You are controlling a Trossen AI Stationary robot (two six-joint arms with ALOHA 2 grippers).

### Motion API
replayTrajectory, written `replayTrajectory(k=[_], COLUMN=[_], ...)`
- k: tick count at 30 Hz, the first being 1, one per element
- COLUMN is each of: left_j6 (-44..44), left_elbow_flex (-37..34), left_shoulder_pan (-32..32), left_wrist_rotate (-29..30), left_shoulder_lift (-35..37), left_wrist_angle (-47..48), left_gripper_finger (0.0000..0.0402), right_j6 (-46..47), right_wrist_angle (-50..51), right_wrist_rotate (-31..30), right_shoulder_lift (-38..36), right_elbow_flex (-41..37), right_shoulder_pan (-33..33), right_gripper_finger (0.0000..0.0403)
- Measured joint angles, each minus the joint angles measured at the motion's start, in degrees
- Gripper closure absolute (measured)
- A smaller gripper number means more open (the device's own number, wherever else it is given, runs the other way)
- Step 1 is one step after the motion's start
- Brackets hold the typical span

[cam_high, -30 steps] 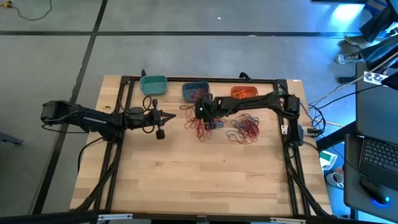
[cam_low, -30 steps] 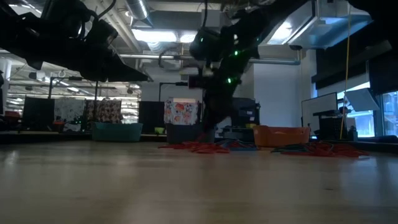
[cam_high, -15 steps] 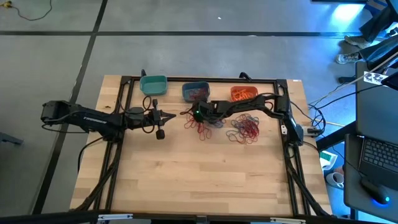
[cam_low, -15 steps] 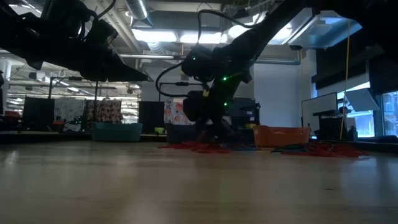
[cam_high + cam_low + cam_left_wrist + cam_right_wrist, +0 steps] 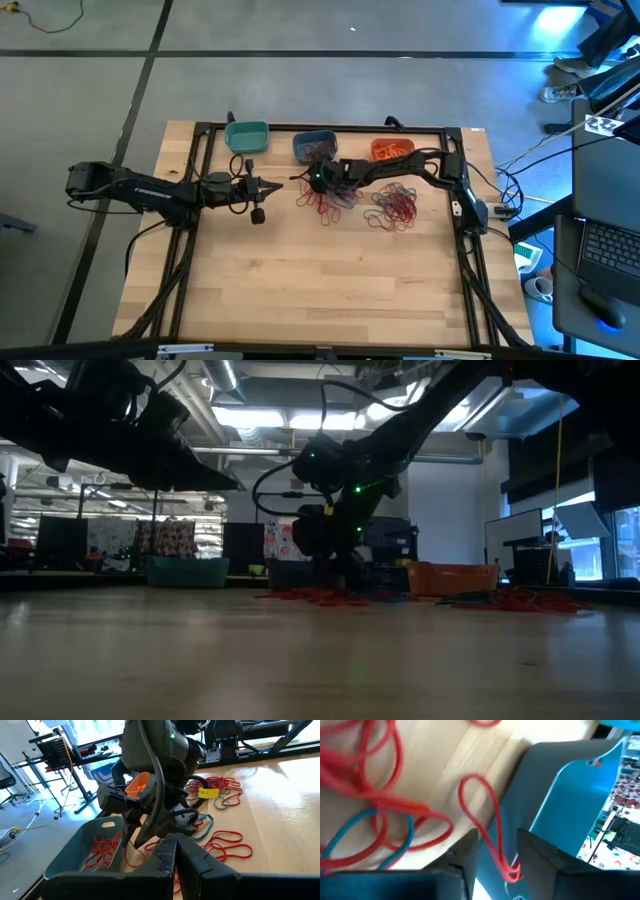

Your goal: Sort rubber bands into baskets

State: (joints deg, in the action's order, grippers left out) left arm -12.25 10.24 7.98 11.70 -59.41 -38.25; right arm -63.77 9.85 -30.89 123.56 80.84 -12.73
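Rubber bands (image 5: 322,205) lie in a red heap near the middle of the table's far edge, with a second heap (image 5: 392,207) toward the far right corner. Your right gripper (image 5: 322,180) sits low by the slate blue basket (image 5: 313,146), fingers narrow, a red band (image 5: 490,832) between them, not yet pinched. Your left gripper (image 5: 272,184) waits above the table near its left side, fingers pressed together and empty. The teal basket (image 5: 247,136) and orange basket (image 5: 392,149) stand on the far edge.

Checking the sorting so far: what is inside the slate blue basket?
Red rubber bands lie in the slate blue basket; the right gripper beside it hides part of its inside.
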Motion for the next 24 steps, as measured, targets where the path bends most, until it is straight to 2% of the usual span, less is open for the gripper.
replayTrajectory(k=[8,14,24], left_j6=[-0.1,-0.1,-0.1], left_elbow_flex=[0.0,0.0,0.0], left_shoulder_pan=[0.0,0.0,0.0], left_wrist_rotate=[0.0,0.0,0.0], left_shoulder_lift=[0.0,0.0,0.0], left_wrist_angle=[0.1,0.1,0.1], left_gripper_finger=[0.0396,0.0396,0.0396], right_j6=[3.0,8.9,18.6], right_wrist_angle=[0.4,0.6,-1.2], right_wrist_rotate=[0.0,2.0,2.0], right_shoulder_lift=[0.2,-1.5,-8.6], right_elbow_flex=[0.0,0.0,0.0], right_shoulder_pan=[0.0,0.4,0.1], right_gripper_finger=[0.0392,0.0381,0.0396])
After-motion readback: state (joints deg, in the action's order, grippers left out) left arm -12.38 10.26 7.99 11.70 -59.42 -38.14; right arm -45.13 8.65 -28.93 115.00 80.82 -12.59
